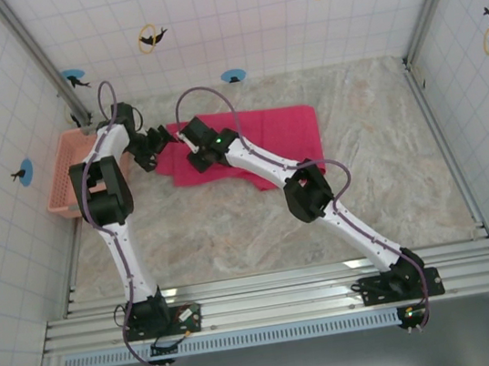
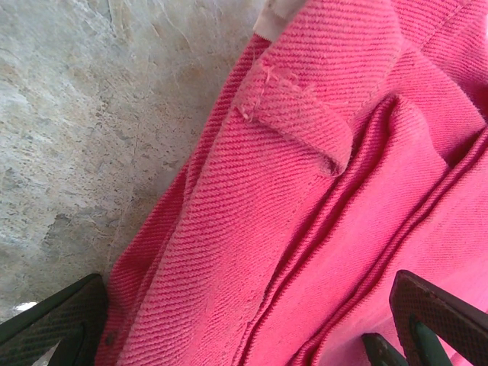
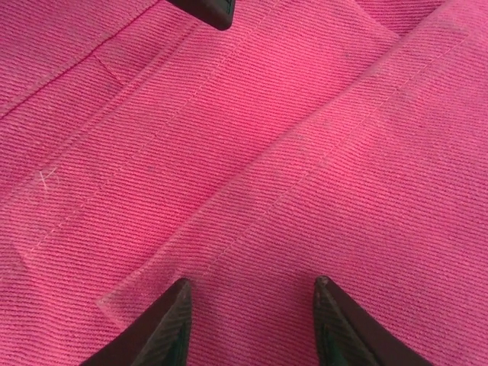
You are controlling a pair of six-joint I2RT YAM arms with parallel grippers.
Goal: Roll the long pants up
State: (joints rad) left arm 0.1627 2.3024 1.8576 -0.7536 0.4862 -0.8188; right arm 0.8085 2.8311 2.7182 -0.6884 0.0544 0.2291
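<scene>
long pants (image 1: 274,132) beneath right claw (image 3: 250,286), jaws apart

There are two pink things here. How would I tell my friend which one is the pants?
Find the marbled table inside the tiled walls and look at its far side, left of centre. The long pants lie spread there, right of the basket by the left wall. They are bright magenta soft cloth and much bigger; the basket is pale salmon stiff lattice.
</scene>
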